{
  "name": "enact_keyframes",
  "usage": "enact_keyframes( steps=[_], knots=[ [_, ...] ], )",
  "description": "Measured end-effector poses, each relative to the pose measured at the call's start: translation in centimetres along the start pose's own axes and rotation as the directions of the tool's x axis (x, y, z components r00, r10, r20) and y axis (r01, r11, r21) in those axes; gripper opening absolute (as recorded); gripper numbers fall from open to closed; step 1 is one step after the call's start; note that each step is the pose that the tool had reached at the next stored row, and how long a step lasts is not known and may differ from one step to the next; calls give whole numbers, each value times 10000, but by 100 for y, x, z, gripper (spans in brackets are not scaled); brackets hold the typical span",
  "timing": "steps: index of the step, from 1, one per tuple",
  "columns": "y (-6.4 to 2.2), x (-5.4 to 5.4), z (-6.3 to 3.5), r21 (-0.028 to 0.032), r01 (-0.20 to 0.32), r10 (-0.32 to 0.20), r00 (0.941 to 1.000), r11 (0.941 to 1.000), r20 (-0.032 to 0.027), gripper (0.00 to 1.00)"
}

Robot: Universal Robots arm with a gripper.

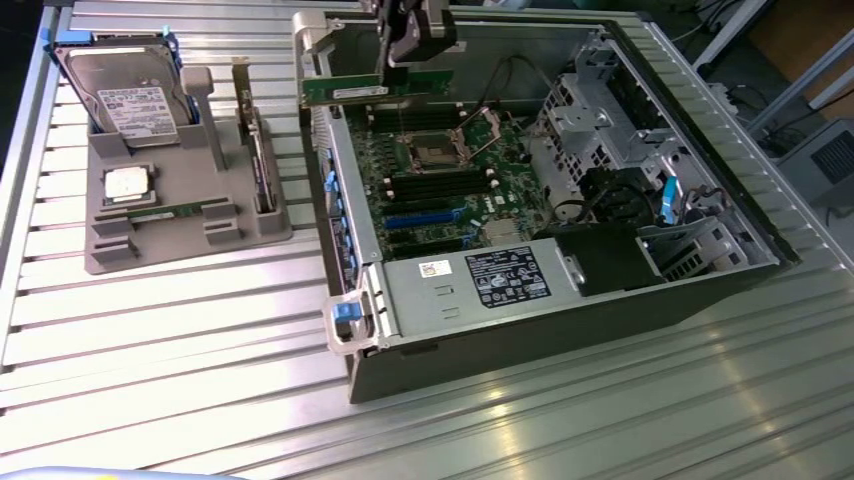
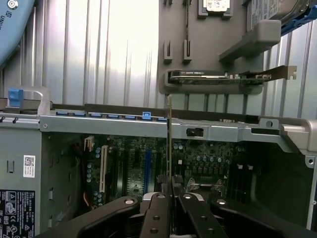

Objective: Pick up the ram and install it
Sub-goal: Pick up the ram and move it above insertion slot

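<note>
The ram point(image 1: 354, 91) is a long thin green stick with a white label. It hangs level in the air over the far edge of the open computer case point(image 1: 694, 290), above the motherboard point(image 1: 447, 170). My gripper point(image 1: 408, 62) comes down from above and is shut on the stick's upper edge. In the wrist view the ram point(image 2: 169, 144) appears edge-on as a thin upright strip, pinched between the black fingers point(image 2: 157, 210) of my gripper point(image 2: 171, 191). Black memory slots point(image 1: 400, 122) lie just below the stick.
A grey holder tray point(image 1: 180, 235) stands at the exterior view's left, carrying a silver hard drive point(image 1: 127, 95) with blue rails, an upright expansion card point(image 1: 254, 140) and a square chip point(image 1: 127, 185). The power supply point(image 1: 467, 285) fills the case's near side. The table is ribbed metal.
</note>
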State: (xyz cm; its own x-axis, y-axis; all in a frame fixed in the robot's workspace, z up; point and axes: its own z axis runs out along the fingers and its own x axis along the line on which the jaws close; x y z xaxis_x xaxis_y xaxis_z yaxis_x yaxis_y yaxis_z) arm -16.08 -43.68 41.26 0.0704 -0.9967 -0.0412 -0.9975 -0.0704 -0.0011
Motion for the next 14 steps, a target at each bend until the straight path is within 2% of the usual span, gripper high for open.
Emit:
enact_keyframes(
  steps=[14],
  knots=[
    [-221, 16, 0, 0, 4, -4, 10000, 10000, 1, 12]
  ],
)
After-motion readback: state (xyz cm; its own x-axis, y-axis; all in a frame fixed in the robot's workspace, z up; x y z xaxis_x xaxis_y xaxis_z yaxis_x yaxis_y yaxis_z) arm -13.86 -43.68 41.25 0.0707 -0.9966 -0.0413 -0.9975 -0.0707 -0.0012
